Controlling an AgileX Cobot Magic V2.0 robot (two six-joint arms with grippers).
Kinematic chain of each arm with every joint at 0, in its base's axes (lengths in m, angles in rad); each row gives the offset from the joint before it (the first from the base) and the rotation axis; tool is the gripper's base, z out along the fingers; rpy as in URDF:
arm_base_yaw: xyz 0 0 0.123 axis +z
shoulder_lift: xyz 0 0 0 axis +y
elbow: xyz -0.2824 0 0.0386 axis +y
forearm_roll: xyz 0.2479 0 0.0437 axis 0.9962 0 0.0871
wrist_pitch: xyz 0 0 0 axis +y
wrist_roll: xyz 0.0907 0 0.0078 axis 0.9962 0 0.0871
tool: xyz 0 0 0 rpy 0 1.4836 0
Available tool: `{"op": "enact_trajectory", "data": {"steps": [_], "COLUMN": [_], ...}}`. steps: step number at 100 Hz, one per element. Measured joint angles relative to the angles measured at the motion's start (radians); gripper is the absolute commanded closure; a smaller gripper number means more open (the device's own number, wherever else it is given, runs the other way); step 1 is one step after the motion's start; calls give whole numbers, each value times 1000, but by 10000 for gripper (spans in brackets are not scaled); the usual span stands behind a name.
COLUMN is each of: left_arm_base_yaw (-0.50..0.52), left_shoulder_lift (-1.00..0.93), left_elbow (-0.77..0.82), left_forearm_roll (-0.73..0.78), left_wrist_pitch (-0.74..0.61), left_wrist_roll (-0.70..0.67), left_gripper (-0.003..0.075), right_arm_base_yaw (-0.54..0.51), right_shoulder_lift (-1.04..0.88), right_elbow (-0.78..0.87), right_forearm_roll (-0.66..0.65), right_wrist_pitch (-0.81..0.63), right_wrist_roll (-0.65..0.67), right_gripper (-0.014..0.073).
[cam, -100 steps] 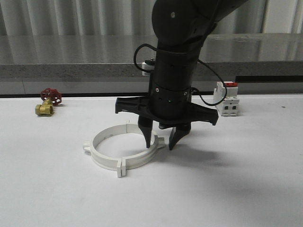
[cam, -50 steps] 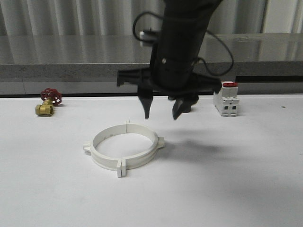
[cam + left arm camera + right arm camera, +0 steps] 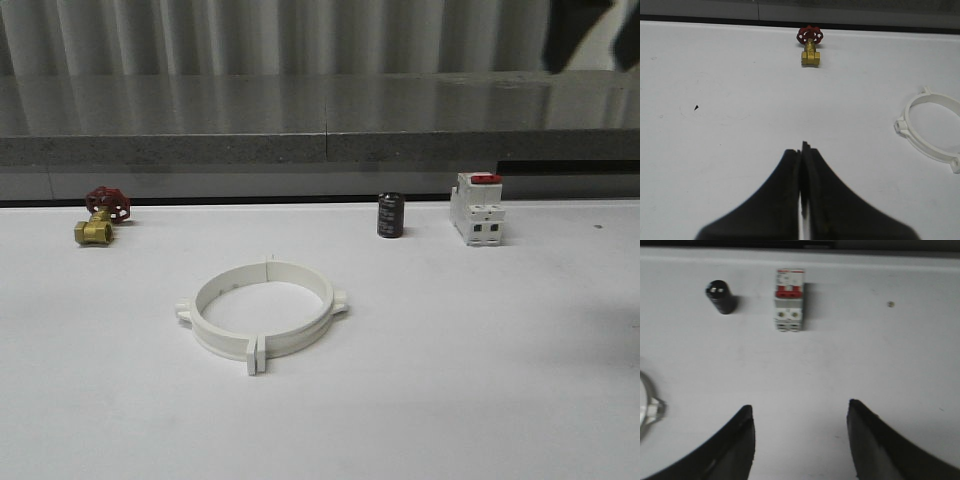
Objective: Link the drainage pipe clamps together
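Note:
The two white drainage pipe clamps (image 3: pixel 262 316) lie on the white table as one closed ring, flanges meeting at front and back. Part of that ring (image 3: pixel 932 130) shows at the edge of the left wrist view, and a sliver of it (image 3: pixel 647 410) in the right wrist view. My left gripper (image 3: pixel 802 150) is shut with nothing between its fingers, over bare table away from the ring. My right gripper (image 3: pixel 800 410) is open and empty, high above the table, with the ring off to its side.
A brass valve with a red handwheel (image 3: pixel 100 215) sits at the back left. A small black cylinder (image 3: pixel 390 215) and a white breaker with a red top (image 3: pixel 477 208) stand at the back right. A grey ledge runs behind the table.
My right arm has lifted off the ring and swung up and to the top right corner of the front view, uncovering the black cylinder. The ring has stayed in place.

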State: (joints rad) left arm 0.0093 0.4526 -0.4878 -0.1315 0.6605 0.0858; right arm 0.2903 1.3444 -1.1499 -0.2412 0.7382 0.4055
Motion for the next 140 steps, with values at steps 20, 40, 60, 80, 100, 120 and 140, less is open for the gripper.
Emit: {"op": "enact_trajectory", "data": {"steps": [20,40,60,80,100,120,140], "left_arm_base_yaw": [0,0,0,0,0,0,0], "left_shoulder_lift": [0,0,0,0,0,0,0], "left_elbow": [0,0,0,0,0,0,0], "left_forearm_roll": [0,0,0,0,0,0,0], "left_wrist_pitch": [0,0,0,0,0,0,0], "left_wrist_roll": [0,0,0,0,0,0,0], "left_gripper": [741,741,741,741,741,741,741], "right_arm_base_yaw": [-127,-141,-141,-141,-141,-141,-141], "right_shoulder_lift": [-283,-563,-808,-954,-973,-973,-973], "right_elbow": [202,387,511,562,571,571,571], "right_forearm_roll": [-2,-2,-2,-2,-4,-4,-4], "right_wrist_pitch": [8,55,143,160,161,161,161], "right_wrist_roll": [-31,-38,-38,-38,-40,-40,-40], "right_gripper": [217,289,553,661,661,661,661]}}
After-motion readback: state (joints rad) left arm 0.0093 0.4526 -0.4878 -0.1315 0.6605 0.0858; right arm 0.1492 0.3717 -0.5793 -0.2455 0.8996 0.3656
